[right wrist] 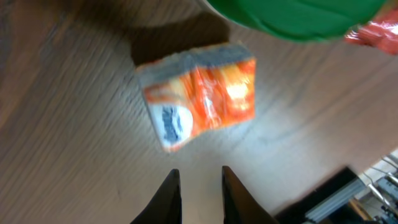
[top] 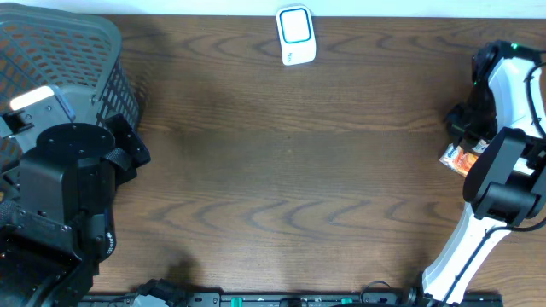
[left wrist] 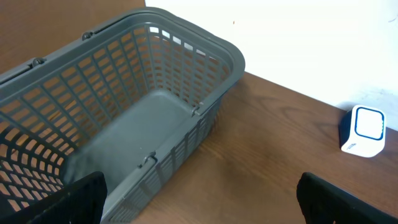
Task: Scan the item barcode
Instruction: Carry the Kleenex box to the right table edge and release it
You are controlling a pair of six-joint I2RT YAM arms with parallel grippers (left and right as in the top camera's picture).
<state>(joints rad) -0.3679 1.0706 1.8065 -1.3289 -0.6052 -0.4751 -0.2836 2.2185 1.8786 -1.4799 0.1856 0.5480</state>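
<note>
Orange packet (right wrist: 199,102) flat on table (right wrist: 62,137) (label print blurred, unreadable).

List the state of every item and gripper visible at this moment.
Grey plastic mesh basket: upright, empty.
White-and-blue barcode scanner: standing at the far edge of the table, untouched.
Orange foil packet: lying flat, not gripped.
Green round object: partly in frame, state unclear.
Left gripper: wide open, empty.
Right gripper: jaws narrowly apart, holding nothing.

Left arm (top: 64,183) black; right arm (top: 520,94) white, black joints; right end effector (right wrist: 199,172) black.
</note>
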